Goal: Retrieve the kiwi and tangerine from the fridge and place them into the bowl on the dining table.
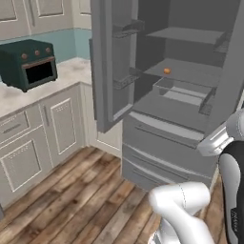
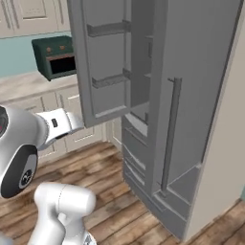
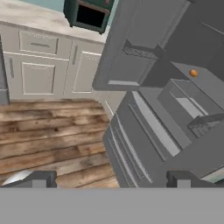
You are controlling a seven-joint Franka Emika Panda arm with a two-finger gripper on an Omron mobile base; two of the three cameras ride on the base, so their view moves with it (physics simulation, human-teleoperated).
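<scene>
standing wide apart, the two dark fingertips (image 3: 37, 179) show at the bottom of the hand view with nothing between them; the gripper (image 3: 109, 180) is fully spread and holds nothing. it hangs in the air above the wood plank floor (image 3: 48, 135), in front of the fridge (image 1: 176, 109) and apart from it, pointed at the lower drawer fronts (image 3: 131, 153).

fridge doors are swung open. left door (image 1: 112, 62) stands out toward the counter, with grey bins on its inner face. in the right base view the right door (image 2: 191, 95) with its long vertical bar handle (image 2: 171, 134) blocks most of the interior.

the tangerine (image 1: 167, 71) sits on a grey inner shelf (image 1: 190, 71), middle level, near the shelf's front left part, well apart from the fingers. same fruit in the hand view at upper right (image 3: 193, 73). the kiwi cannot be made out on the shelves.

left of the fridge: cream cabinets (image 1: 43, 138) under a pale stone counter (image 1: 71, 71), a dark green toaster oven (image 1: 28, 63) on it, teal wall behind.
</scene>
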